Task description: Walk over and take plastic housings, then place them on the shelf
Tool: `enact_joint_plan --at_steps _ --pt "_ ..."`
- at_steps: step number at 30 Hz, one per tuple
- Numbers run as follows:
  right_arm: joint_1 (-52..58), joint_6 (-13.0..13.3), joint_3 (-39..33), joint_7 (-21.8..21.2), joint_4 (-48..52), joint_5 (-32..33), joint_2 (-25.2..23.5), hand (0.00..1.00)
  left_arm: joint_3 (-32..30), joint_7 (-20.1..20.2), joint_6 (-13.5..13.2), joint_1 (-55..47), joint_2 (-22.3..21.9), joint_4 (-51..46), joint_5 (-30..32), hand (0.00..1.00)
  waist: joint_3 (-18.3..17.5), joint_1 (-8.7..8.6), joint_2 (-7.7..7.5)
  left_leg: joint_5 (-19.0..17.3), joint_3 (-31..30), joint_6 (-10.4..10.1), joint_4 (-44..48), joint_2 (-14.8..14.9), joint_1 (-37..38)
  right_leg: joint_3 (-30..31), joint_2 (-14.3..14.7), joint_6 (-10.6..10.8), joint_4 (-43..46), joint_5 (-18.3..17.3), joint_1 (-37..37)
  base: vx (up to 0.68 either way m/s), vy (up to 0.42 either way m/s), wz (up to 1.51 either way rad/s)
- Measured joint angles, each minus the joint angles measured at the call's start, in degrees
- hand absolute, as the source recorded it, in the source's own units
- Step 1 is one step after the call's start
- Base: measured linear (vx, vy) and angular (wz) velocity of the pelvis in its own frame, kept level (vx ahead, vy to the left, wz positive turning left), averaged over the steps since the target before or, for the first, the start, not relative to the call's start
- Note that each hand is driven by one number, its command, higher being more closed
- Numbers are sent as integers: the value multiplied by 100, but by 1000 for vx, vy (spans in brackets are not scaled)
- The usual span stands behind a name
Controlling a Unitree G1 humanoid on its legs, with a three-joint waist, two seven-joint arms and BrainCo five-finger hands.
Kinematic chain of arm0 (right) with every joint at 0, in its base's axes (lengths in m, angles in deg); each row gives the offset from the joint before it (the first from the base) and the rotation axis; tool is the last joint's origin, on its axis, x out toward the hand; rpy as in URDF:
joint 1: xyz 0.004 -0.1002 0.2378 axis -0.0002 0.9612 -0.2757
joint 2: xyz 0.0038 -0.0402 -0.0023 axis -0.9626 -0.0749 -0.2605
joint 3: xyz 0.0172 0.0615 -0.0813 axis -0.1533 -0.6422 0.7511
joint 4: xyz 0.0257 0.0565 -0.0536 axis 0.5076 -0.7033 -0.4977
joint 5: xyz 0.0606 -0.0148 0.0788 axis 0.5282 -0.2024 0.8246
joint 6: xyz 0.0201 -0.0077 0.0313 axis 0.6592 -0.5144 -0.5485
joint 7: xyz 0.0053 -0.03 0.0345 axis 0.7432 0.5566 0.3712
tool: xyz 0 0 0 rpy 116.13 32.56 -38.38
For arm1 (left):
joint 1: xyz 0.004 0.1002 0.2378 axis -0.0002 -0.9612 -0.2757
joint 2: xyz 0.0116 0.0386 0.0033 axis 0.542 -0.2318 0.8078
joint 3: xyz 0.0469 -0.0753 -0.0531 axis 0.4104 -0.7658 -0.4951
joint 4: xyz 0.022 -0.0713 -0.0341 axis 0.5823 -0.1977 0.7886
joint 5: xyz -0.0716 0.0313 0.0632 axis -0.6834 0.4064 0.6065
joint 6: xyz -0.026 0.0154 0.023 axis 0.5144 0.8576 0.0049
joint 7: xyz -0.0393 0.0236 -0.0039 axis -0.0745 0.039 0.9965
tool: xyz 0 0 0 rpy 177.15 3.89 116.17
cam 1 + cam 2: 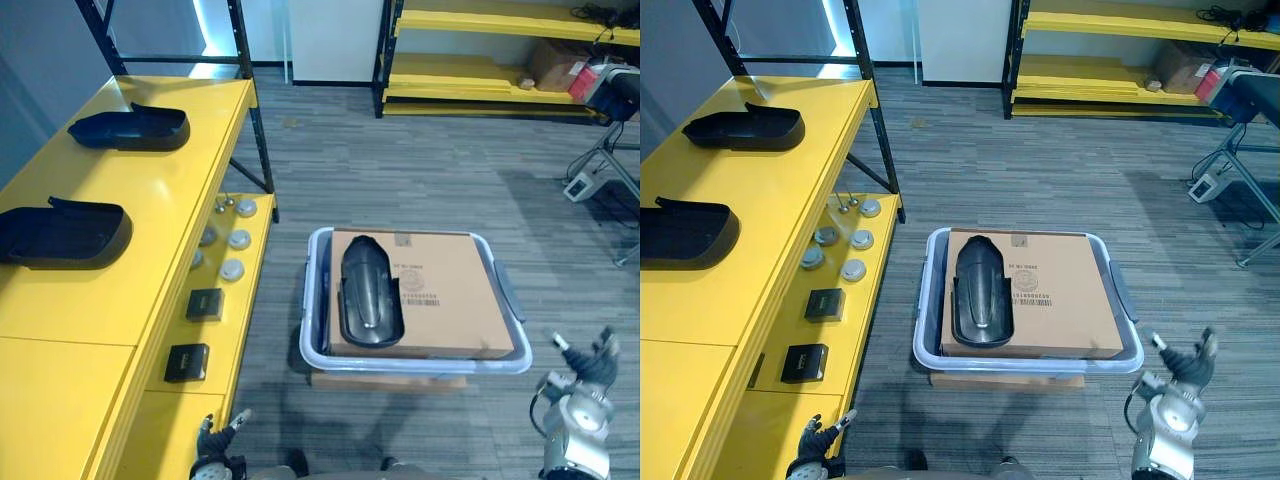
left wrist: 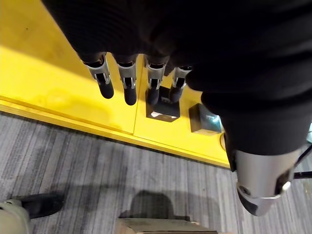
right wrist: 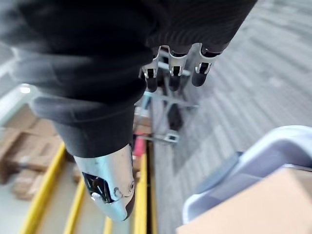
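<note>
A dark plastic housing (image 1: 369, 292) lies on a cardboard box (image 1: 450, 300) inside a pale grey bin (image 1: 318, 352) on the floor in front of me. Two more dark housings (image 1: 133, 128) (image 1: 62, 235) rest on the top of the yellow shelf (image 1: 110, 300) at my left. My left hand (image 1: 214, 440) hangs low by the shelf's lower tier, its fingers (image 2: 127, 84) straight and holding nothing. My right hand (image 1: 588, 368) hangs to the right of the bin, fingers (image 3: 171, 74) relaxed and empty.
Two small black boxes (image 1: 204, 304) (image 1: 187, 362) and several round metal discs (image 1: 236, 240) sit on the shelf's lower tier. A second yellow rack (image 1: 500, 60) with a cardboard box (image 1: 556, 62) stands at the far wall. A metal stand (image 1: 605, 160) is at the right. Grey floor surrounds the bin.
</note>
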Motion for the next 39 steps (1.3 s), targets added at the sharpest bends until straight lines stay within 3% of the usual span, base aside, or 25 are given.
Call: enact_joint_plan --at_steps 4,7,10,12,15,23,25,26,31,39 --pt "-281 110 1097 -83 410 -534 -13 0 175 97 -76 -12 3 -100 3 0 4 33 -11 103 -129 46 -52 -26 -211 -93 -3 13 -16 50 -161 -13 3 15" --pt "-659 87 1399 -175 68 -1147 -106 0 246 100 -123 -5 13 -212 8 0 24 132 4 156 -274 114 -30 -92 -371 -235 -37 17 -77 96 -177 80 32 24" --pt "-966 -32 1430 -161 -463 -1480 -206 0 263 94 -132 21 21 -316 9 0 73 192 5 157 -434 116 58 -134 -517 -301 -56 11 -130 105 -173 61 20 36" --pt "-1305 -229 1458 -46 -905 -1677 -353 0 271 86 -141 50 19 -398 9 0 251 323 26 157 -542 116 109 -141 -602 -387 -56 8 -132 107 -174 35 4 25" --pt "-1686 -509 1442 162 -1470 -2033 -535 0 327 60 -157 58 4 -555 8 0 491 347 82 159 -706 114 180 -145 -741 -506 -50 8 -135 107 -195 5 -6 28" --pt "-2082 -1063 990 720 -2574 -2124 -739 0 523 -113 -183 315 -15 -662 10 0 922 476 179 231 -912 90 252 -178 -1048 -726 -50 8 -131 107 -350 -3 5 15" --pt "-2180 -1089 866 874 -2789 -2181 -759 0 601 -180 -181 319 -9 -670 9 0 975 478 187 255 -956 85 252 -183 -1114 -761 -48 8 -129 107 -398 21 10 15" --pt "-2279 -1092 830 973 -2857 -2240 -765 100 612 -195 -181 331 4 -689 9 0 1029 476 186 263 -963 76 253 -187 -1113 -772 -49 8 -128 107 -392 11 16 6" --pt "-2937 -1171 540 1237 -3364 -2227 -589 100 719 -305 -183 498 8 -692 7 0 1190 488 187 418 -981 55 76 -172 -1125 -776 -42 -8 -108 118 -485 -4 12 2" --pt "-3124 -1074 576 1071 -3498 -1759 -445 100 783 -334 -182 701 3 -638 -69 0 1348 484 197 518 -865 41 -79 -132 -1144 -658 -14 -42 -121 172 -622 -3 14 -7"
